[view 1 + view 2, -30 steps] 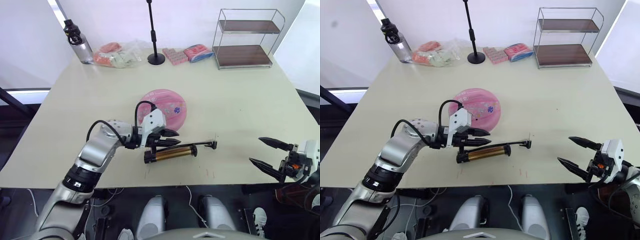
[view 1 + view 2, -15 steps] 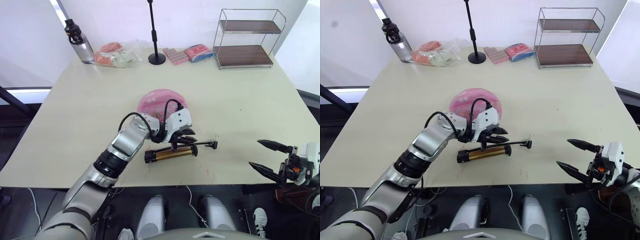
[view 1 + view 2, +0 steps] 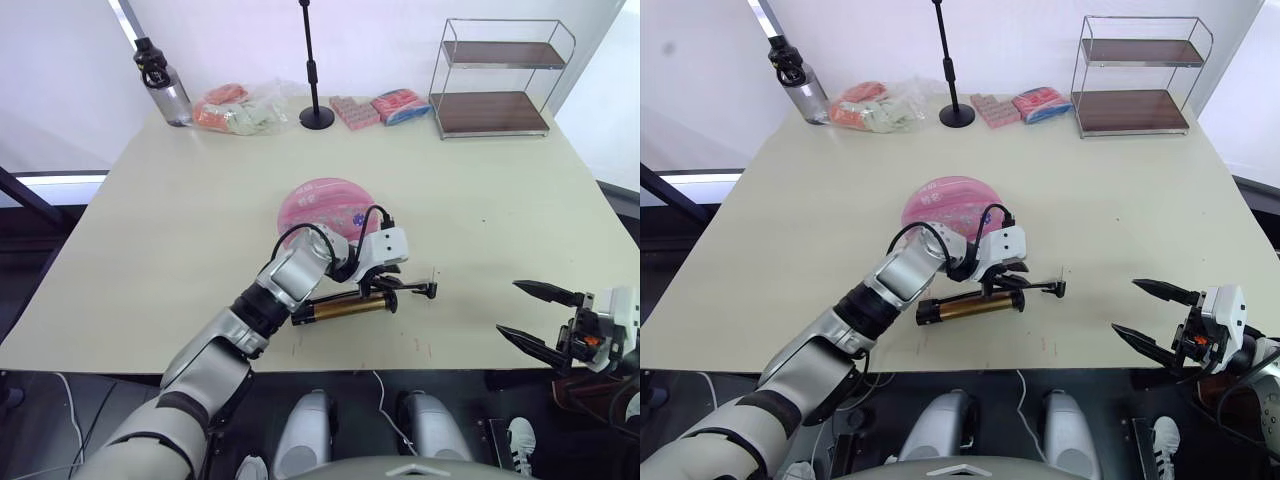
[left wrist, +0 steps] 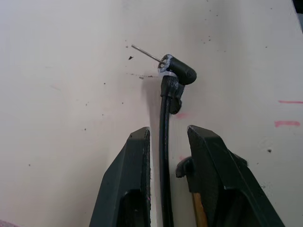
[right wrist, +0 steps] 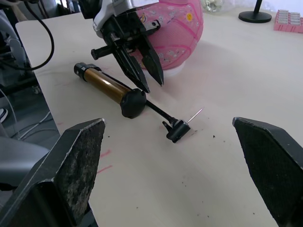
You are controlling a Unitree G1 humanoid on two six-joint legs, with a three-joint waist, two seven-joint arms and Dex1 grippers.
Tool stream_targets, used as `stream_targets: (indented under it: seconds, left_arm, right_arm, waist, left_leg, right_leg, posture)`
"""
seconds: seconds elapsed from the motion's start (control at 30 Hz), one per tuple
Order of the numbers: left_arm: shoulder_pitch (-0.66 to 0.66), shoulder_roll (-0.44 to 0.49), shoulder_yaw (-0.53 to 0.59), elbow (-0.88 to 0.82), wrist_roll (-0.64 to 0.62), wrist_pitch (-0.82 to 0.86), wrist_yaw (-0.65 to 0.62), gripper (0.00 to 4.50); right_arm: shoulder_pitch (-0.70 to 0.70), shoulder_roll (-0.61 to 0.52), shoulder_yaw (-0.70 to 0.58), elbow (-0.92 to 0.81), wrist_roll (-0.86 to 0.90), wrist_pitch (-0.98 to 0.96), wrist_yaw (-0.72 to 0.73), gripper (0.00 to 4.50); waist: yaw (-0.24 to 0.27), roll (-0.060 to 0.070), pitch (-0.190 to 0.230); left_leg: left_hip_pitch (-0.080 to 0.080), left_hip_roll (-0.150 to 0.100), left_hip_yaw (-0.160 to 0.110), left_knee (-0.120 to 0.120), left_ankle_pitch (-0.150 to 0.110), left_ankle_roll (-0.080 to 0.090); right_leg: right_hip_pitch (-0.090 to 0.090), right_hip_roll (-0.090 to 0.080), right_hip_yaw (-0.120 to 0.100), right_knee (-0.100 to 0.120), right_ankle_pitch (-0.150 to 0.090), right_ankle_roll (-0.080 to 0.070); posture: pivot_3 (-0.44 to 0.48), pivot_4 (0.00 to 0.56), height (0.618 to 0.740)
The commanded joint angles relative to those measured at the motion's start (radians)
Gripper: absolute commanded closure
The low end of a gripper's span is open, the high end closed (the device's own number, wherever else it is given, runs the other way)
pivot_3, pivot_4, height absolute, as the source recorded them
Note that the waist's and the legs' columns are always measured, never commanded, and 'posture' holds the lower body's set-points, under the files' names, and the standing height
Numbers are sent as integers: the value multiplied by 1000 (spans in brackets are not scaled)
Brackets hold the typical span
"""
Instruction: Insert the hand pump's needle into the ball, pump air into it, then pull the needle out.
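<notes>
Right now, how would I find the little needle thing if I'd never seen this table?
Start at the big pink ball in the middle of the table. In front of it lies the gold hand pump, and its thin black hose runs between the open fingers of the left end effector. The needle is the bare silver pin sticking out of the hose's black tip.

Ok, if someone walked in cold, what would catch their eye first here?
Probably the left gripper at mid-table, its open fingers straddling the hand pump's thin black hose just behind the needle. Right behind it sits the pink ball, while the right gripper hangs open over the table's near right corner.
</notes>
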Motion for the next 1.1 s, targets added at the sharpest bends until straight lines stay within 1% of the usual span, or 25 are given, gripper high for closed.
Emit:
stream_targets:
  seconds: [0.03, 0.2, 0.37, 0.47, 0.77, 0.9, 1.1]
  left_arm:
    - [-35, -35, -26, 71, 46, -49, -5, 3147]
    - [-64, -91, -25, 169, 77, -91, -9, 3147]
    - [-87, -125, -27, 212, 87, -93, -54, 3147]
    - [-99, -143, -15, 237, 94, -93, -60, 3147]
    - [-110, -129, 9, 234, 103, -97, -70, 3147]
    - [-115, -130, 13, 264, 124, -120, -49, 3147]
    - [-111, -138, 22, 265, 130, -121, -55, 3147]
  right_arm:
    - [1, 2, -12, -35, 11, -15, -4, 0]
    - [1, 5, -8, -45, 11, -13, -14, 0]
    - [6, 4, -6, -52, 10, -14, -21, 0]
    - [7, 5, -4, -56, 8, -16, -27, 0]
    - [6, 12, 4, -67, 4, -13, -40, 0]
    - [-2, 15, 13, -60, 0, -17, -41, 0]
    - [-11, 13, 13, -48, 0, -22, -36, 0]
  waist:
    - [0, 0, 0]
    - [0, 0, 0]
    - [-1, 0, 0]
    - [-1, 0, 0]
    - [-2, 0, 0]
    - [-1, 0, 0]
    - [-1, 0, 0]
  left_leg:
    - [0, 0, 0, 0, 0, 0]
    - [0, -1, -1, 2, 0, 0]
    - [0, 0, -3, 4, 0, 0]
    - [-1, 0, -3, 4, 0, 0]
    - [-1, 0, -3, 4, 0, 0]
    - [-1, 0, -3, 4, 0, 0]
    - [-1, 0, -4, 4, 0, 0]
  right_leg:
    - [0, 0, 0, 0, 0, 0]
    - [1, 0, 0, 0, 0, 0]
    - [1, 1, 0, 1, 0, 1]
    - [1, 1, 0, 1, 0, 1]
    - [1, 1, 0, 1, 0, 1]
    - [1, 2, 0, 1, 0, 1]
    - [1, 2, 0, 1, 0, 1]
  posture:
    - [0, 150, 740]
    - [0, 150, 740]
    - [0, 150, 740]
    - [0, 150, 740]
    - [0, 150, 740]
    - [0, 150, 740]
    - [0, 150, 740]
